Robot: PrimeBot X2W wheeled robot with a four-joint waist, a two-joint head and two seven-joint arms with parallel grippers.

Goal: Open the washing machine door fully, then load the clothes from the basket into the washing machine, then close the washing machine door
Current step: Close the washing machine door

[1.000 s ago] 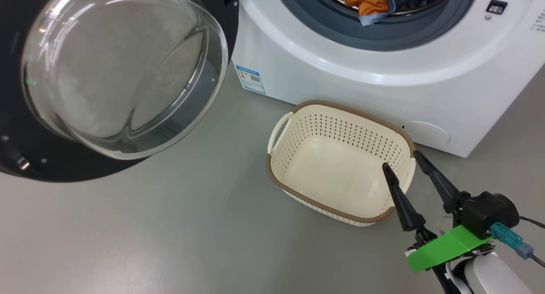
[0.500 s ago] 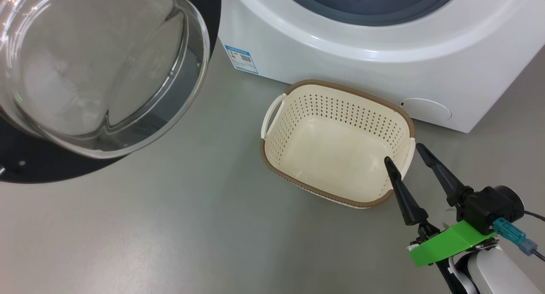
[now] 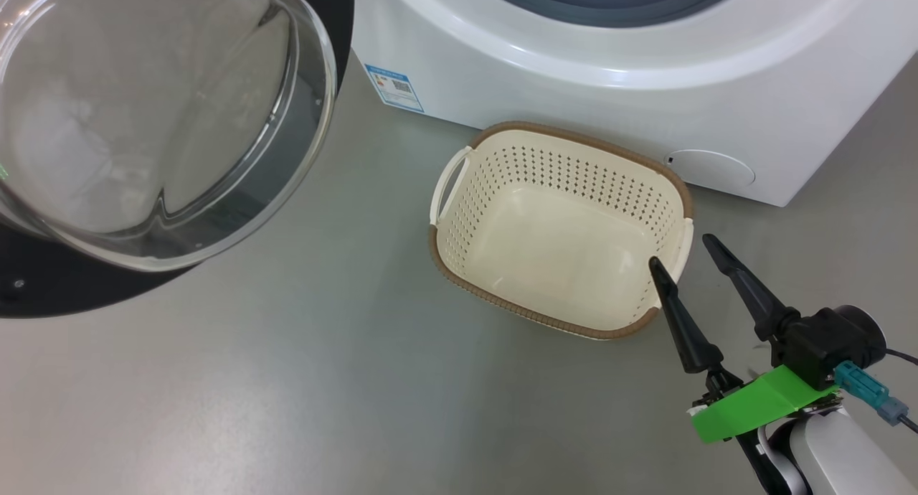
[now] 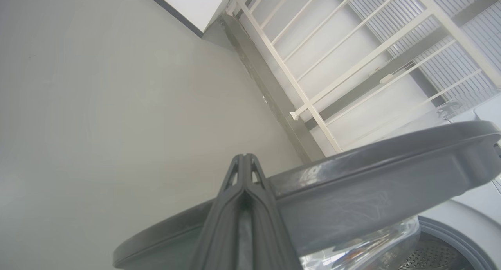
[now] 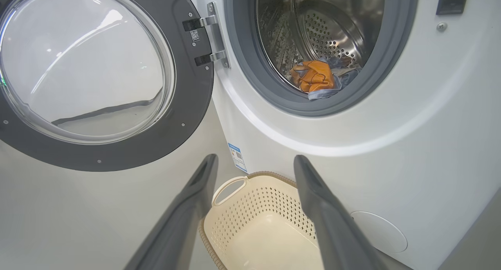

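The washing machine door (image 3: pixel 158 122) stands swung wide open at the upper left, its glass bowl bulging toward me. The white washing machine (image 3: pixel 574 72) fills the top. In the right wrist view the clothes (image 5: pixel 313 76), orange and light-blue, lie in the steel drum (image 5: pixel 332 31). The cream basket (image 3: pixel 574 183) sits on the floor before the machine with nothing in it. My right gripper (image 3: pixel 681 255) hovers open over the basket's near right corner, nothing between its fingers. My left gripper (image 4: pixel 244 160) is shut, lying along the outer edge of the door (image 4: pixel 391 180).
Grey floor (image 3: pixel 287 380) spreads around the basket. A blue label (image 3: pixel 393 87) and a round white flap (image 3: pixel 710 168) mark the machine's lower front. A white railing (image 4: pixel 313 66) stands beyond the door in the left wrist view.
The head camera has tilted, so machine and basket slid up the picture, the door shifted left and the drum opening left the top edge. The right gripper stays open in nearly the same spot.
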